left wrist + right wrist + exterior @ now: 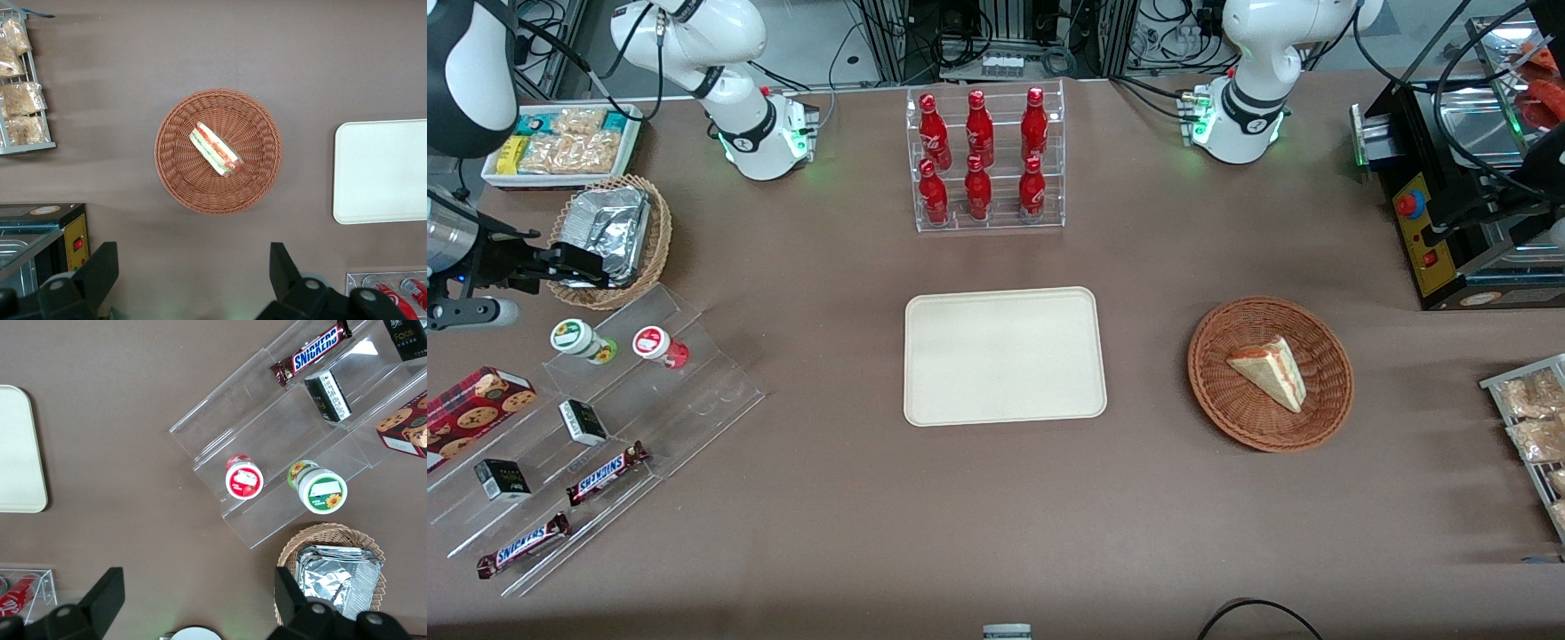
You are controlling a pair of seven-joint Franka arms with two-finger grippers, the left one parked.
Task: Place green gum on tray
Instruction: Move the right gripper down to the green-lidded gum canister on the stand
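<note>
Both arms are built of glossy white rounded shells joined by black bands. A rounded white base (765, 142) is fixed to the counter (996, 498) and lit with small green lamps; black cables are run to it. The working arm's wrist (445, 236) is finished in silver metal with black fittings, and a pale grey cylindrical part is mounted under it. The pincer (583, 265) is made of matte black, angular fingers (107, 597), seen high above the wicker basket of foil; round bolt heads are set in its black body.
</note>
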